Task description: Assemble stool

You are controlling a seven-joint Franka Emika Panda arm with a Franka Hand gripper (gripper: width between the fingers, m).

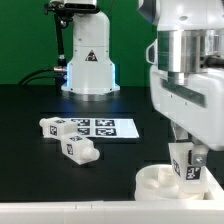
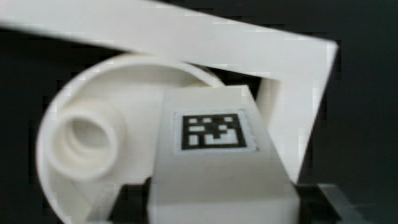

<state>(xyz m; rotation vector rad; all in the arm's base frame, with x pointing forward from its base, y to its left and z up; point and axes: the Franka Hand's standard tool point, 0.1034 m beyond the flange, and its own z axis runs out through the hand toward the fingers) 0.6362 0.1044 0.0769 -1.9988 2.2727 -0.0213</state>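
Plastic, stiff and probably light: the leg stands upright on the round seat at the exterior view's right, with the gripper clamped across its flat sides. That seems the best hold, though smooth faces may slip. 2 loose legs lie near the marker board.

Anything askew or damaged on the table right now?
Nothing stands out. The gripper holds a leg roughly upright at the seat, next to a socket. One loose leg and a second loose leg lie on their sides by the marker board, as unassembled parts would. No visible damage.
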